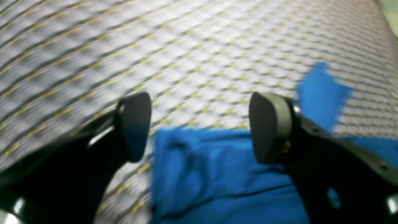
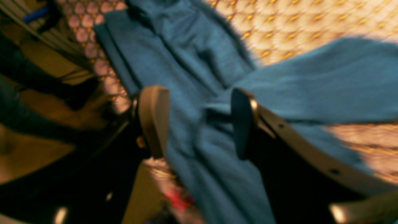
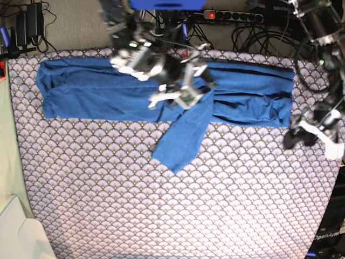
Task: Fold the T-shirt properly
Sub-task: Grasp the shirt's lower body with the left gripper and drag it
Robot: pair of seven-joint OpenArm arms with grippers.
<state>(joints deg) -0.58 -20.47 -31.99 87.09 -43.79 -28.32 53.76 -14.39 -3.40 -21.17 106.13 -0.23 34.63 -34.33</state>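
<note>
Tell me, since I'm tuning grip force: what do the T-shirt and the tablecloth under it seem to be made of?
T-shirt: apparently a soft matte knit, probably cotton jersey; it lies in limp folds and wrinkles, with a fuzzy edge in the right wrist view. Tablecloth: a flat, smooth sheet printed with grey-white scallops; whether woven fabric or coated vinyl cannot be told.

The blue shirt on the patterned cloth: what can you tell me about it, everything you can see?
The T-shirt is plain medium blue, seemingly soft knit, with no print. It lies folded into a long wrinkled band across the far part of the scallop-patterned tablecloth, and one sleeve sticks out slanting toward the near side. The right gripper is over its middle with jaws apart, nothing between them. The left gripper is just off the band's end, open and holding nothing.
</note>
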